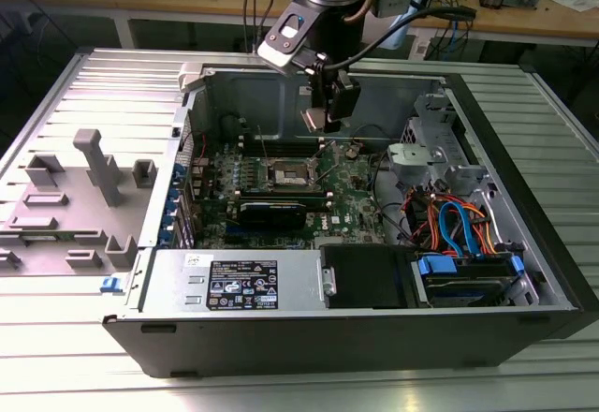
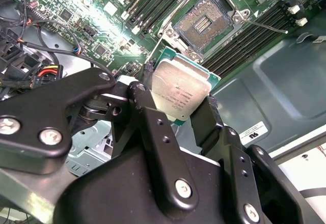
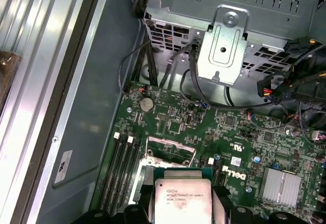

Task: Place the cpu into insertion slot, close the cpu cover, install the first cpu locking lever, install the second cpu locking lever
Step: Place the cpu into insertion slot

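Pincer (image 2: 179, 99): we see it, black, pinching the silvery-grey square cpu (image 2: 179, 84).
Cpu: aloft, upper centre of the exterior view, apart from the dark-centred insertion slot (image 2: 202, 21).
Writing: small print on its top.

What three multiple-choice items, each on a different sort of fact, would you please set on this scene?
1. Where is the cpu? A in the insertion slot; B in the gripper; C on a shelf.
2. What colour is its top? A red; B blue; C silvery-grey.
3. The insertion slot is: A empty; B filled; C under a heatsink.
B: the fingers clamp its edges. C: its top shows grey in both wrist views. A: its bare contacts show.
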`<state>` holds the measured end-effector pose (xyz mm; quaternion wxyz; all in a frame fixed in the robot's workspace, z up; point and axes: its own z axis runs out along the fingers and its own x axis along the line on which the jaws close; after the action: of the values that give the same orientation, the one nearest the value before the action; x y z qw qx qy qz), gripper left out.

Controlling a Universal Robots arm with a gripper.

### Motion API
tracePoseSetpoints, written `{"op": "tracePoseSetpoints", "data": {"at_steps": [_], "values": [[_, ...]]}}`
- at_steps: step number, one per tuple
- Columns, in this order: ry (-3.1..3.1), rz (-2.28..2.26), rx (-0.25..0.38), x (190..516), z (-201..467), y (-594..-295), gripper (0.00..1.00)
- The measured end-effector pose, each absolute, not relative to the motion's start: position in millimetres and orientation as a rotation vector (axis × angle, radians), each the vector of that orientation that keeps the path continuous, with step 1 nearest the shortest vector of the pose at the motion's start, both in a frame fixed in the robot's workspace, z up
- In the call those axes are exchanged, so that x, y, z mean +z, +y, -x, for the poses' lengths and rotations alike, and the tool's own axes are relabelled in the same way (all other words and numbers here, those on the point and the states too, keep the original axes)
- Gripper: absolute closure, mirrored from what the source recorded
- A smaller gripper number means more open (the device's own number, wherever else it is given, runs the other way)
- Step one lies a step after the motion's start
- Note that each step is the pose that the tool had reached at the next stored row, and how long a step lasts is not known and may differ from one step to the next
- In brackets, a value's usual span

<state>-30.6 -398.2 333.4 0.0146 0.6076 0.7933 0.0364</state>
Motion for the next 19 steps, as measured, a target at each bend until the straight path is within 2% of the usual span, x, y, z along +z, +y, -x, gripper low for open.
{"op": "tracePoseSetpoints", "data": {"at_steps": [19], "values": [[2.457, -1.906, 0.113, 333.0, 30.6, -398.9, 0.46]]}}
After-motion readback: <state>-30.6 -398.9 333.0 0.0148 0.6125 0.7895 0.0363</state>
